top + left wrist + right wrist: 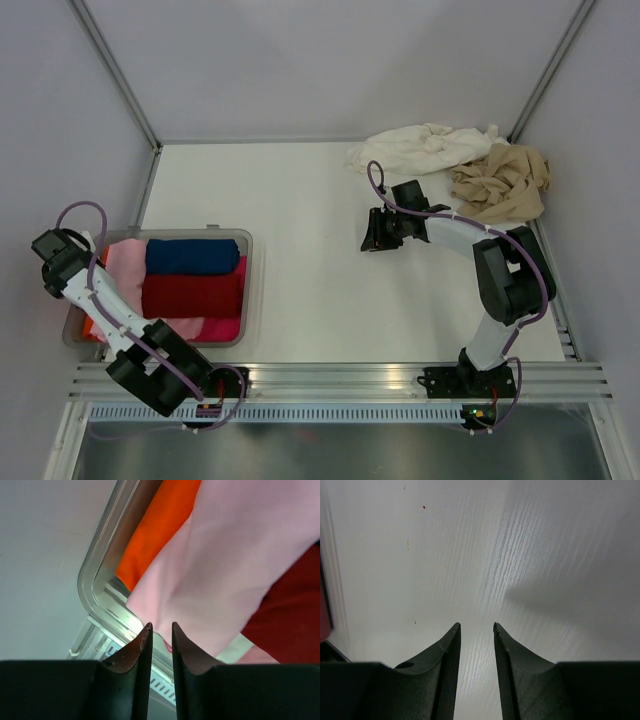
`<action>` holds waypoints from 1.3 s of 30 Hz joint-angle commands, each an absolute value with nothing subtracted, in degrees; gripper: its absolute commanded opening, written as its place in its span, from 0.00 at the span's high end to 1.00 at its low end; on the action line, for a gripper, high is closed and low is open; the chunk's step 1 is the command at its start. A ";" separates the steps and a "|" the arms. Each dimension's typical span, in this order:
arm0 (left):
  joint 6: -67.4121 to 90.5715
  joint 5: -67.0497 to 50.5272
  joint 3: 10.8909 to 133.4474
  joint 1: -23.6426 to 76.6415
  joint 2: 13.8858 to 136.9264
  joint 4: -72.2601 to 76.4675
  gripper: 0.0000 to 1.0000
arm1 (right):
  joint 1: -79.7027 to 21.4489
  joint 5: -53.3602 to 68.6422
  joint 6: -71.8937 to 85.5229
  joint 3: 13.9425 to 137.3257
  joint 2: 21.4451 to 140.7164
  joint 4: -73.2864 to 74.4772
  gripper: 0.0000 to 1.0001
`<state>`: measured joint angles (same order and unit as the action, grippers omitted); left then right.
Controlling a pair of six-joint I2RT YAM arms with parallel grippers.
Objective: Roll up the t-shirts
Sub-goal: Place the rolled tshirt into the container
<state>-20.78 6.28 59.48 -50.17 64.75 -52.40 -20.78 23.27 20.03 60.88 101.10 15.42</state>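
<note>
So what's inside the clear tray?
A light pink t-shirt, a navy roll, a dark red roll, orange cloth and bright pink cloth. The left arm hides the tray near-left corner; nothing beneath the cloths shows.

— What lies on the white bench [300, 220]?
— Near left, a clear rectangular plastic tray [247, 290]. Far right, a crumpled cream-white cloth t-shirt [420, 148], with a crumpled tan-beige cloth t-shirt [505, 185] just beside it.

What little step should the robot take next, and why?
Probably bring the left gripper to the light pink t-shirt and pinch its edge. It lies in the tray close to that gripper, while the cream-white t-shirt lies crumpled beside the tan t-shirt, both unrolled; the right gripper hangs open over bare table.
</note>
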 commanded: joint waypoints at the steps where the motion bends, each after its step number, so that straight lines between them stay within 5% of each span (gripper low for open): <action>1: -23.82 11.77 56.52 -50.54 65.91 -42.81 0.73 | -20.65 24.17 19.16 61.88 99.23 14.51 0.61; 12: -24.61 12.39 54.93 -51.24 76.63 -33.14 0.73 | -20.66 24.52 19.07 60.82 98.79 14.24 0.61; 19: -25.05 12.04 48.70 -51.85 77.35 -32.52 0.96 | -20.74 24.52 19.60 60.56 99.05 13.80 0.61; 28: -27.33 8.62 45.00 -61.26 74.54 -34.09 0.96 | -20.65 25.05 19.42 61.52 100.55 13.27 0.61; 32: -27.25 5.71 45.96 -61.26 72.16 -34.72 0.86 | -20.65 25.05 19.34 61.96 100.90 13.36 0.61; 39: -26.63 1.94 57.36 -59.69 70.58 -40.08 0.85 | -20.65 24.79 18.98 62.23 100.81 14.06 0.61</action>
